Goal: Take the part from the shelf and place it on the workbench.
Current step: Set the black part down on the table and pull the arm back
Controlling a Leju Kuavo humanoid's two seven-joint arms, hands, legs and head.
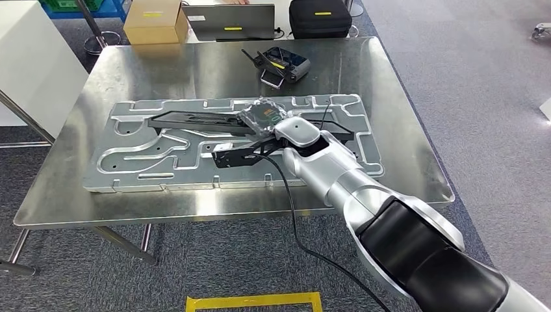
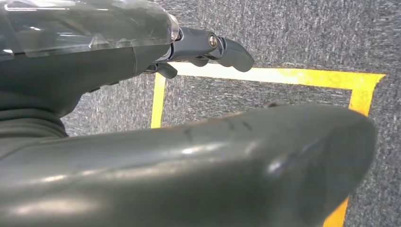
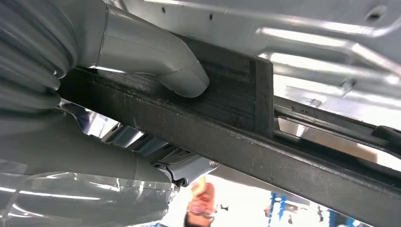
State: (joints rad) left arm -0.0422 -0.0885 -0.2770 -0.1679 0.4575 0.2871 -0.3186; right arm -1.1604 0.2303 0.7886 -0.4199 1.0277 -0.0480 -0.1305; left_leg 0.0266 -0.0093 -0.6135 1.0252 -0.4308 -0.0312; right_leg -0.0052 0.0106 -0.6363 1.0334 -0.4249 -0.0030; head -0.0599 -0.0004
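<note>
Your right hand (image 1: 263, 123) is gripping the black frame part (image 1: 195, 121), thumb (image 3: 182, 78) pressing its bar, over the grey moulded tray (image 1: 130, 153) on the workbench (image 1: 403, 130), twelve o'clock of you. Left hand (image 2: 208, 47): open and empty. Risk: releasing while tilted may jam the frame part against tray ribs.

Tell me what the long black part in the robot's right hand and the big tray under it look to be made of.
Black part: matte, scuffed, with layered edge lines, probably moulded plastic or composite; the right hand grips it. Tray: bright silvery sheet with pressed channels and soft reflections, likely stamped aluminium or steel.
</note>
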